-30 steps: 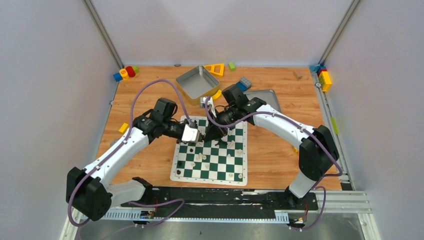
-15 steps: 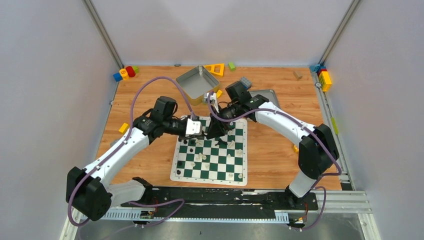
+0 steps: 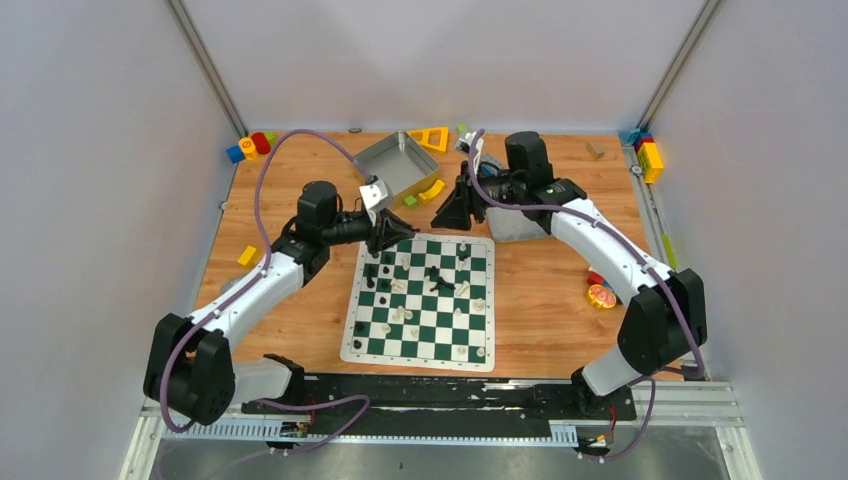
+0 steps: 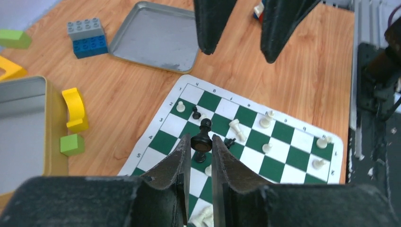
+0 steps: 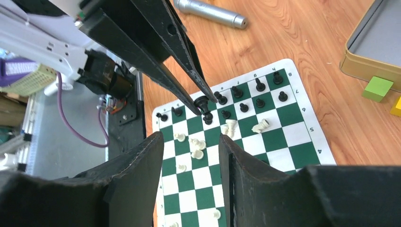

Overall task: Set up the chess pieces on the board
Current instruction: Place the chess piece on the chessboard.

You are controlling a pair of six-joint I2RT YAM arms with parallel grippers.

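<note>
The green-and-white board [image 3: 415, 361] lies in the middle of the table. Black chess pieces [image 3: 370, 271] stand along its left side, and white chess pieces [image 3: 400, 315] are scattered across it, some lying down. My left gripper [image 3: 398, 234] hangs over the board's far-left corner, shut on a black piece [image 4: 202, 143] by its round base. In the right wrist view the same piece [image 5: 202, 101] sits between the left fingertips. My right gripper [image 3: 448, 215] is open and holds nothing, above the board's far edge [image 5: 302, 153].
A gold-sided tin tray [image 3: 392, 163] stands behind the left gripper, with a yellow arch [image 4: 75, 109] and a green cube [image 4: 72, 144] beside it. A flat grey tray [image 4: 158, 35] lies under the right arm. Toy blocks [image 3: 650, 155] sit in the back corners.
The two grippers were together over the board's far rows. They have separated: the right one opened and drew back to the right, and the left one lifted away holding the black piece.
</note>
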